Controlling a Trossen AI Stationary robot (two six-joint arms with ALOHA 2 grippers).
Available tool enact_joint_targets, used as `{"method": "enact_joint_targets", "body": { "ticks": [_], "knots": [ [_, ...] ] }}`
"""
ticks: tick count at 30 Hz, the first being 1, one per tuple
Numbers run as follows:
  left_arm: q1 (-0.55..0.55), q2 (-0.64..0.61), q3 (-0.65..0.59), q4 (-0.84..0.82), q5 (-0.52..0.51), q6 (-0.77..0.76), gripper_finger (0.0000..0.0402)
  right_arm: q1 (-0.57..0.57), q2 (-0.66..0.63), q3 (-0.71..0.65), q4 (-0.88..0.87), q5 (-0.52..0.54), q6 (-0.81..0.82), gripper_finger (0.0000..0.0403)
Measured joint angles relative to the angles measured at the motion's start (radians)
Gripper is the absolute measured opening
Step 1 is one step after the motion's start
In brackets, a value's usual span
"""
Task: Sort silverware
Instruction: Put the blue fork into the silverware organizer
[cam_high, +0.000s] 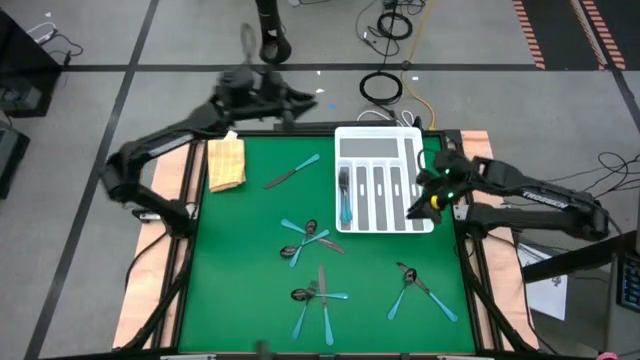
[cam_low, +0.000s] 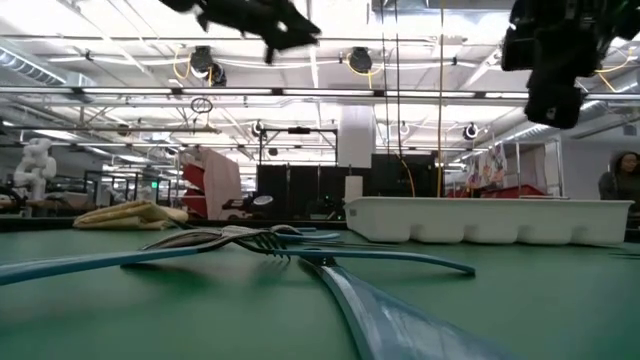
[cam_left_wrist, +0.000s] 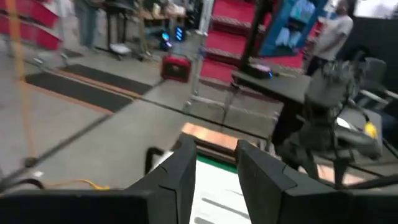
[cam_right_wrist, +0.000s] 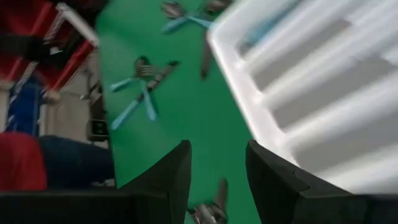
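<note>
We read the high view as a clock face, 6 o'clock the near edge of the green table (cam_high: 230, 250).

Near edge, 6 o'clock: a cluster of silverware (cam_high: 318, 293), blue handles fanned, long axes mostly near-to-far. At about 5 o'clock a second cluster (cam_high: 412, 285), handles splayed toward 7 and 4 o'clock. Toward the centre a third cluster (cam_high: 308, 240). Farther out, near 11 o'clock of centre, a lone knife (cam_high: 291, 172) lies slantwise, axis running 8 to 2 o'clock. Beyond it, at 10 o'clock, a folded tan cloth (cam_high: 226, 162).

White tray (cam_high: 380, 146) sits at 1 to 2 o'clock; blue-handled pieces (cam_high: 346, 200) already lie in its leftmost slot, axis near-to-far.

Right tool (cam_right_wrist: 217, 165): fingers apart, nothing between them, hanging at the tray's right rim, about 3 o'clock. Its wrist view shows tray wall on one side, loose pieces on green beyond.

Left tool (cam_left_wrist: 214, 171): fingers apart, empty, raised beyond the far edge at 11 to 12 o'clock.

Our judgement: the 5 o'clock cluster lies toward 6 o'clock from the right tool, and that arm is nearer. The lone knife lies toward 6 o'clock from the left tool, nearer that arm. Either grasp wants the fingers set across the handle's long axis.
</note>
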Motion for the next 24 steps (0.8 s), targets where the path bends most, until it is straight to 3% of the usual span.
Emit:
{"method": "enact_joint_targets", "body": {
  "ticks": [7, 11, 24],
  "knots": [
    [0.064, -0.215, 0.0, -0.278, -0.016, -0.004, 0.0121, 0.247, 0.209, -0.023, 0.336, 0.063, 0.082, 0.014],
    [0.07, -0.286, -0.002, -0.504, -0.017, 0.044, 0.0121, 0.37, 0.406, 0.023, 0.455, 0.142, -0.013, 0.0137],
    [0.071, -0.367, -0.002, -0.679, -0.066, 0.122, 0.0121, 0.506, 0.997, 0.56, 0.297, 0.29, -0.497, 0.0155]
  ]
}}
